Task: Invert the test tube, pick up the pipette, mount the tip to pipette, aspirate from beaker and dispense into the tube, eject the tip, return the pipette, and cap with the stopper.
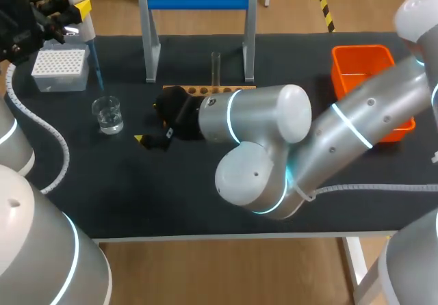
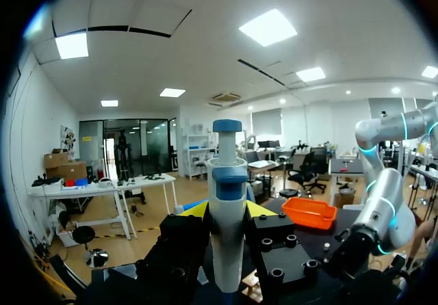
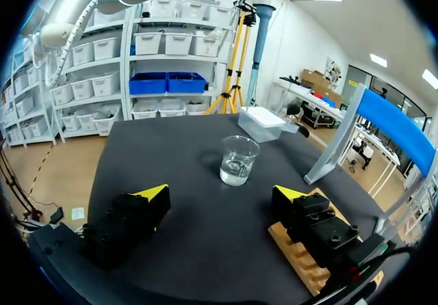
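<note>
While the left tool (image 2: 228, 210) is clamped on the pipette (image 2: 227, 243), upright near the tip box (image 1: 60, 69), the right tool (image 3: 222, 194) hangs wide open and empty, low over the surface (image 3: 178, 250); beaker (image 3: 237, 160) ahead, wooden rack (image 3: 301, 260) beneath one finger.

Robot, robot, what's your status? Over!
Left gripper shut on pipette. Right gripper open, empty, beside wooden rack. Beaker ahead of it, nothing between.

table (image 1: 205, 195): black top | beaker (image 1: 108, 114): clear liquid inside | tip box (image 1: 60, 69): near beaker, behind-left | blue-barred stand (image 1: 152, 45): behind-right of beaker | wooden rack (image 1: 179, 87): right of beaker | orange bin (image 1: 363, 65): well apart, far right
</note>
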Robot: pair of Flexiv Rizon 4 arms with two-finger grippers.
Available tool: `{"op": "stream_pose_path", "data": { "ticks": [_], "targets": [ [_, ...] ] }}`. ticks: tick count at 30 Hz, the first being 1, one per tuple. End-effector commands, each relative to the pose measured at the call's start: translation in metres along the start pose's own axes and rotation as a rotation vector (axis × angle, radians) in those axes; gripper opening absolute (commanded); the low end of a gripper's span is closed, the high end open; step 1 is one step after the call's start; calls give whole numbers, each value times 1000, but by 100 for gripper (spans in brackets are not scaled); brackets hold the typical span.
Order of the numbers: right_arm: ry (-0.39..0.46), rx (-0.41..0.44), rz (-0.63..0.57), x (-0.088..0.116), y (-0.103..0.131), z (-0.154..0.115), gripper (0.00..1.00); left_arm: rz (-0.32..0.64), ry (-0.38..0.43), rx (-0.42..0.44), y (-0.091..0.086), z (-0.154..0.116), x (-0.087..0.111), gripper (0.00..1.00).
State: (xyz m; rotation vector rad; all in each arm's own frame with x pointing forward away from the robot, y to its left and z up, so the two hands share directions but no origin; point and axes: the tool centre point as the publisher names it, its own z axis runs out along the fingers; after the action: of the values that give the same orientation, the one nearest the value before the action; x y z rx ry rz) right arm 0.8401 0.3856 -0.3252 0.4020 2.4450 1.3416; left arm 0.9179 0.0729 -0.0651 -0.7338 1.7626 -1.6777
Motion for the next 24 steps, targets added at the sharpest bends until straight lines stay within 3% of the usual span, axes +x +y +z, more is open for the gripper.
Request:
{"op": "stream_pose_path", "data": {
  "ticks": [1, 24],
  "targets": [
    [-13, -6, -3, 4, -2, 8, 100, 1, -2, 5, 1, 1, 0, 0],
    [-22, -3, -2, 1, -2, 6, 100, 1, -2, 5, 1, 1, 0, 0]
  ]
}}
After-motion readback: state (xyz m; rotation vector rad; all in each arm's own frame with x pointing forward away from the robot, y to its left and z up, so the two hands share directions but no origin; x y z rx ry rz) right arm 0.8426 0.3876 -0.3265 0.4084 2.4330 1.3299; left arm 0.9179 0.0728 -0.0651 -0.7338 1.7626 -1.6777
